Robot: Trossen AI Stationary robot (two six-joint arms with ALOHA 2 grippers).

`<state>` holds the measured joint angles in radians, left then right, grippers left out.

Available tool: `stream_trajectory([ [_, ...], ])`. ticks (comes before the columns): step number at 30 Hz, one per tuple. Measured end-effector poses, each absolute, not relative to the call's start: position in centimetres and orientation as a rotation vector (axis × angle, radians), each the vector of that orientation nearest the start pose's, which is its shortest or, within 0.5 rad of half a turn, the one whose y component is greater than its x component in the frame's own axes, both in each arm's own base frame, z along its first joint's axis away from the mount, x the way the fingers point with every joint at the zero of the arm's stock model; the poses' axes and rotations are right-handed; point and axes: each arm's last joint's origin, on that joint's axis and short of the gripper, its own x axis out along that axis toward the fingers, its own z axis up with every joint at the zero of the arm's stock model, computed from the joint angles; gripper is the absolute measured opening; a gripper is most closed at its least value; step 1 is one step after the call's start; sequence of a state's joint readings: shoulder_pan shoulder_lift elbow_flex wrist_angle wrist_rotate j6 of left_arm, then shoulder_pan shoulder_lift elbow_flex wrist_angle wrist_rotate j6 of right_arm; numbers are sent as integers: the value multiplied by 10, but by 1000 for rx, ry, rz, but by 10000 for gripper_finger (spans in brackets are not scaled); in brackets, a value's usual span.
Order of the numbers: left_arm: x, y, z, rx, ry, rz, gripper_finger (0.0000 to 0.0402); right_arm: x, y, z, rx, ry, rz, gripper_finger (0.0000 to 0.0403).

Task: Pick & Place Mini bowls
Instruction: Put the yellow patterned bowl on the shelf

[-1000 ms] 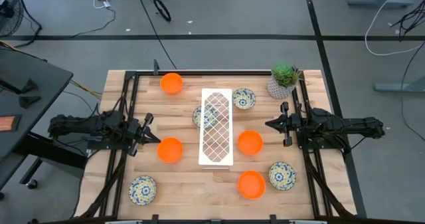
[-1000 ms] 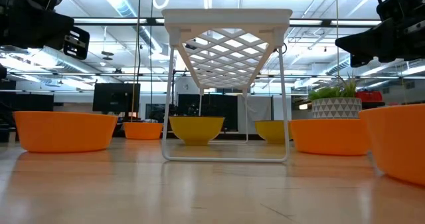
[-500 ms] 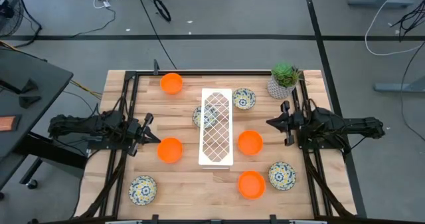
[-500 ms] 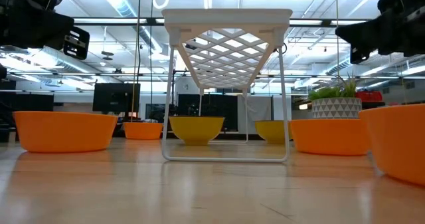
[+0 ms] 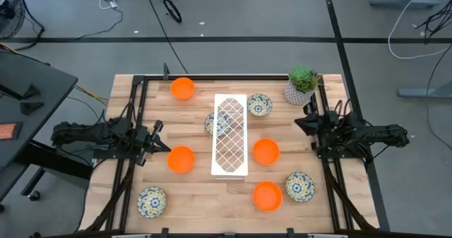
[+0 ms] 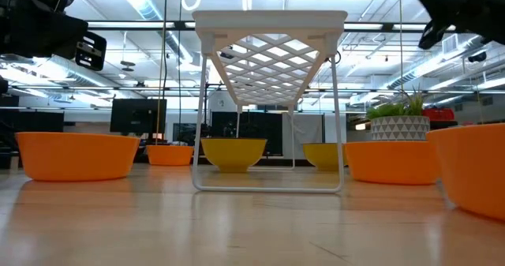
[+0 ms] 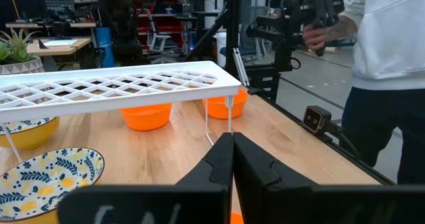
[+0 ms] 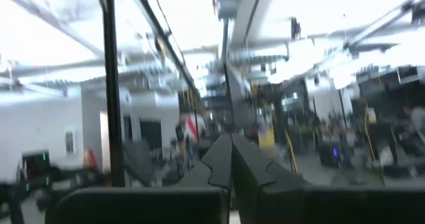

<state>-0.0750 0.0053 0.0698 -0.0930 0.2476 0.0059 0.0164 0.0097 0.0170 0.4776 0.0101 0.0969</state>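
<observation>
Several plain orange mini bowls (image 5: 181,159) and several white, blue-and-yellow patterned mini bowls (image 5: 299,186) stand on their bases across the wooden table (image 5: 198,195). One patterned bowl (image 5: 210,123) sits half under a white lattice rack (image 5: 230,134). My left gripper (image 5: 167,150) stays shut and level at the table's left side, just left of an orange bowl; its shut fingers (image 7: 232,144) point across the table. At the table's right side my right gripper (image 5: 300,123) is shut and tipped upward, its fingers (image 8: 230,144) aimed at the ceiling. Neither touches a bowl.
The white lattice rack (image 6: 268,21) stands on thin legs mid-table. A potted green plant (image 5: 302,85) sits at the far right corner. Black frame rails (image 5: 134,125) run along both table sides. A person in a white top (image 7: 388,44) stands beyond the table's near side.
My right gripper has tipped upward and its fingertips have risen, so they now point above the table instead of level across it; it stays shut. The bowls and rack have not moved.
</observation>
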Motion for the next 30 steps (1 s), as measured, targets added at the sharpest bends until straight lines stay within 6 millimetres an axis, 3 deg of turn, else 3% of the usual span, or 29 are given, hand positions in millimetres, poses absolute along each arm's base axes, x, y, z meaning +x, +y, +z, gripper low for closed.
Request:
stream_trajectory([
  [14, 92, -14, 178, 3, 28, -323, 14, 66, 0, 239, 101, -828, 28, 4],
  [23, 92, -14, 178, 3, 27, -322, 14, 52, -3, 251, 139, -1008, -81, 1],
  [30, 92, -14, 178, 3, 27, -322, 14, 38, -6, 280, 173, -1066, -157, 1],
])
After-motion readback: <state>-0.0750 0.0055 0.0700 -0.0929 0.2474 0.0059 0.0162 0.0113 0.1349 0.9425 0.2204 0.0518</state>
